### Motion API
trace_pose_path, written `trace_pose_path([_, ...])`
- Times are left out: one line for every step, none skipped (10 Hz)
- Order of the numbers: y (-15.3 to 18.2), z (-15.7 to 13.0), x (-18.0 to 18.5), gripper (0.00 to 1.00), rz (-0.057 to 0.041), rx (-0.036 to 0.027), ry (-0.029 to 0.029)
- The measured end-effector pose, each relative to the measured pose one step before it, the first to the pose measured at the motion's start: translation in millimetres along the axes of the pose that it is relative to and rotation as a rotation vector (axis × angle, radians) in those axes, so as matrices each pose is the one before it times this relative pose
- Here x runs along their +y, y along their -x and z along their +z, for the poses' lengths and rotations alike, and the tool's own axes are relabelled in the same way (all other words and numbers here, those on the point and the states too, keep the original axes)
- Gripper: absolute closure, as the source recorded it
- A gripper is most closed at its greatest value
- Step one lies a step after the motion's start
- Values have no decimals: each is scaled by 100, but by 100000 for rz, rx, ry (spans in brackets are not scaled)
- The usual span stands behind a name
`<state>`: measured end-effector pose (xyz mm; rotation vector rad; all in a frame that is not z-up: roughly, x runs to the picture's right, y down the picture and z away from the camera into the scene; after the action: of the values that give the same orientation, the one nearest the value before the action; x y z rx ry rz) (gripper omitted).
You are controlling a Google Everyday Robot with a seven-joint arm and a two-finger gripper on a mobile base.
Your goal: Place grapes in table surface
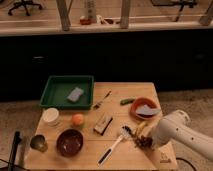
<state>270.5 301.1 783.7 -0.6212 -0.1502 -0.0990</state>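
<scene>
The grapes point(143, 142), a small dark cluster, are at the front right of the light wooden table surface point(115, 107), right at the tip of my gripper point(146, 142). My white arm point(182, 135) reaches in from the right edge of the view. The gripper is over the grapes near the table's front right corner. I cannot tell whether the grapes rest on the wood or hang just above it.
A green tray point(67, 91) with a grey sponge point(75, 94) stands at the back left. Also on the table are an orange fruit point(77, 119), a dark maroon bowl point(69, 142), a white cup point(50, 116), a white brush point(114, 146), an orange bowl point(144, 107) and a wooden block point(103, 123).
</scene>
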Motion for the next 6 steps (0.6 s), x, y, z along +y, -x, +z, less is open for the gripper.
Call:
trace_pose_path([-69, 64, -18, 86, 145, -484, 179])
trace_pose_path([53, -71, -8, 97, -380, 135, 206])
trace_pose_path([-113, -45, 74, 100, 120, 144, 24])
trace_pose_path([-122, -35, 59, 100, 92, 7, -49])
trace_pose_path([-36, -120, -353, 100, -1281, -2224, -151])
trace_pose_path([-362, -583, -445, 100, -1357, -6612, -239])
